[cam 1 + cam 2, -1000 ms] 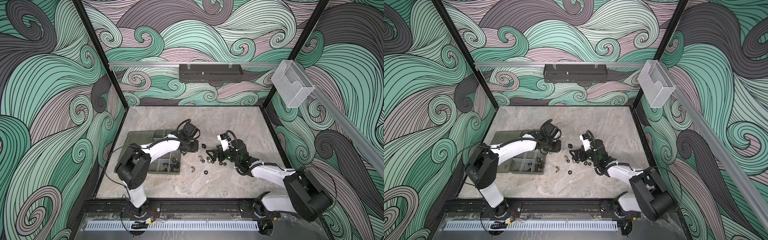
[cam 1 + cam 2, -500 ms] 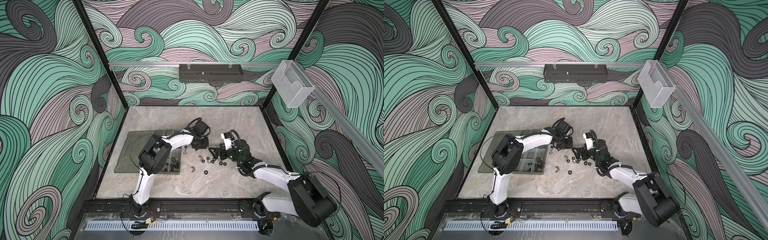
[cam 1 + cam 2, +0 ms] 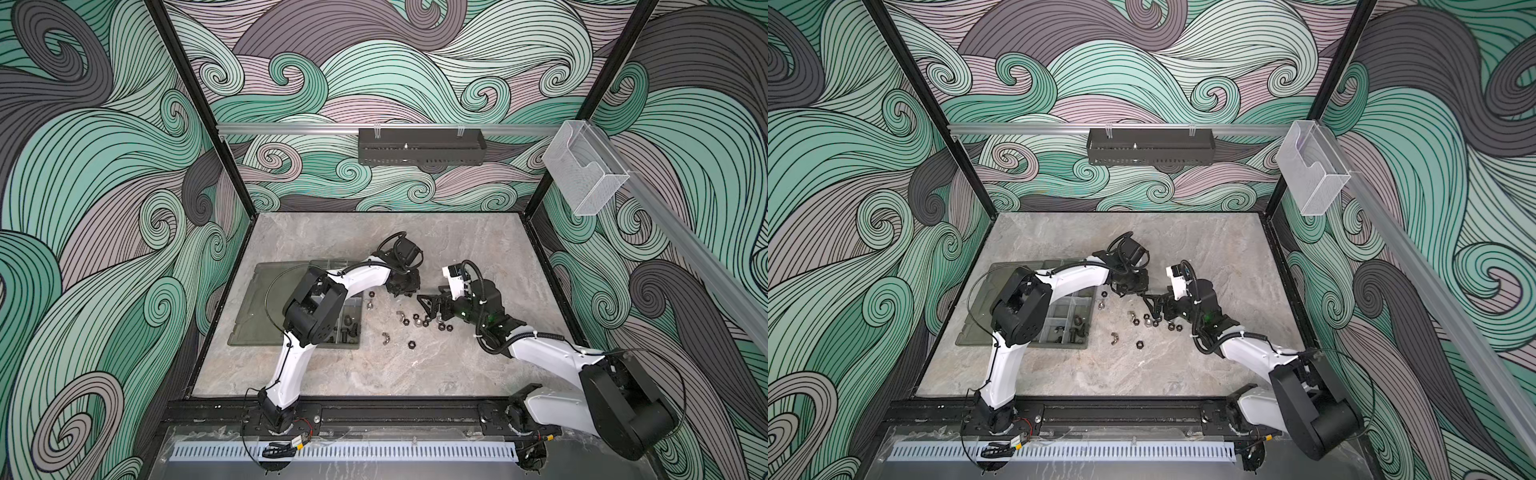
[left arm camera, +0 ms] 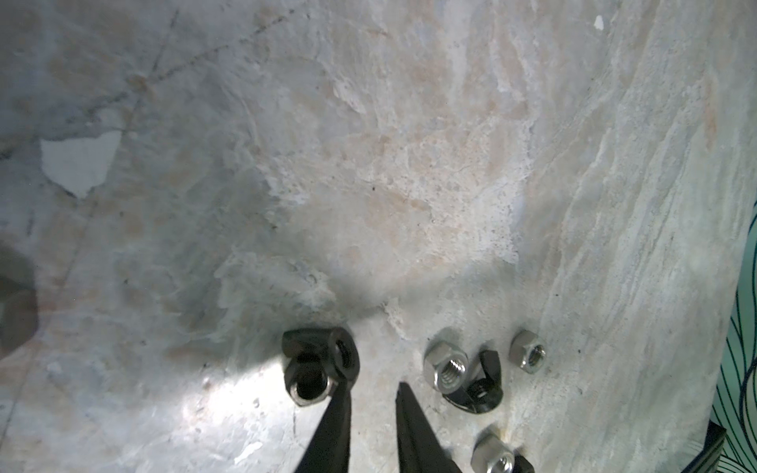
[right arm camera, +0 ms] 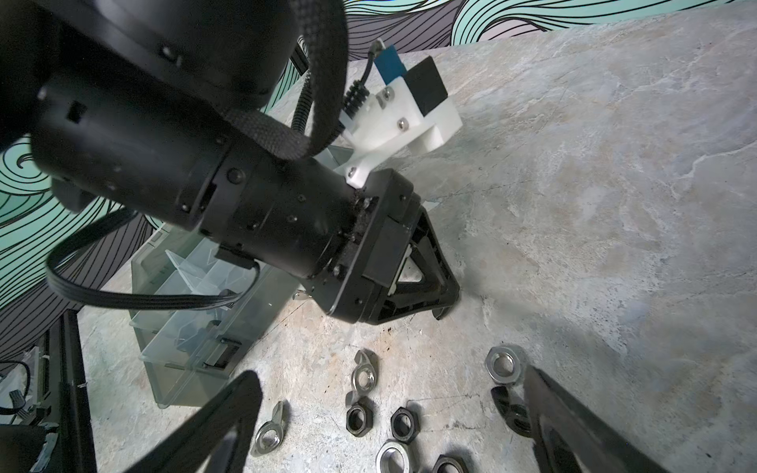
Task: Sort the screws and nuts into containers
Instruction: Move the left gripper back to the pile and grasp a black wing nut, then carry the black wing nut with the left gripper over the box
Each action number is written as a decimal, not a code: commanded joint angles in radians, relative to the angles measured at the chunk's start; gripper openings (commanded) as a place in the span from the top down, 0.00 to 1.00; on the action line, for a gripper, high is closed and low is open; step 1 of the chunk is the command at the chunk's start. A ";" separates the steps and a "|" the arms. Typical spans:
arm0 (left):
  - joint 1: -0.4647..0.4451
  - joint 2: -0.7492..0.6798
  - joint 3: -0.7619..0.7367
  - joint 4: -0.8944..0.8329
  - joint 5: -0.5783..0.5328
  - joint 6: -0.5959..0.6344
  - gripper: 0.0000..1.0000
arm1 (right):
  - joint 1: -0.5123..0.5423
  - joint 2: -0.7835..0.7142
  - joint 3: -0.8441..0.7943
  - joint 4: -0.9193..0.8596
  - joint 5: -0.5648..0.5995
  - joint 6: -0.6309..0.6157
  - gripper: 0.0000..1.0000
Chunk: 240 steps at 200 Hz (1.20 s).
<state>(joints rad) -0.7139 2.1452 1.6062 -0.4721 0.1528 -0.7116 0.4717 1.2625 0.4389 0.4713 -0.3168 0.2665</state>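
The left end effector (image 4: 373,389) hangs low over the counter (image 4: 409,164), jaws narrow and empty, with two black nuts (image 4: 317,366) just outside one fingertip and silver nuts (image 4: 446,368) just outside the other. The right end effector (image 5: 391,379) gapes wide over loose nuts (image 5: 360,417). They look light, hard and slick, so pinching one across opposite flats seems safest.

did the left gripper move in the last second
Yes: the left gripper has shifted right, away from the organizer box, toward the loose nuts.
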 commanded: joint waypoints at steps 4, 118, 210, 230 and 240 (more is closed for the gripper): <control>0.006 0.021 0.032 -0.038 -0.021 -0.008 0.76 | -0.004 -0.002 -0.001 0.025 -0.020 0.001 0.01; 0.014 0.074 0.083 -0.049 -0.014 0.003 0.75 | -0.004 0.000 0.001 0.028 -0.030 -0.001 0.01; 0.015 0.120 0.140 -0.086 -0.022 0.014 0.78 | -0.004 0.003 0.002 0.033 -0.040 0.002 0.01; 0.014 0.126 0.146 -0.092 -0.025 0.017 0.81 | -0.004 0.002 0.003 0.033 -0.042 0.002 0.01; 0.015 0.128 0.149 -0.096 -0.025 0.021 0.82 | -0.004 0.003 0.002 0.032 -0.042 0.002 0.01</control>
<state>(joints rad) -0.7063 2.2501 1.7145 -0.5259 0.1421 -0.7036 0.4717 1.2625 0.4389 0.4751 -0.3443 0.2668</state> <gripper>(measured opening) 0.194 0.993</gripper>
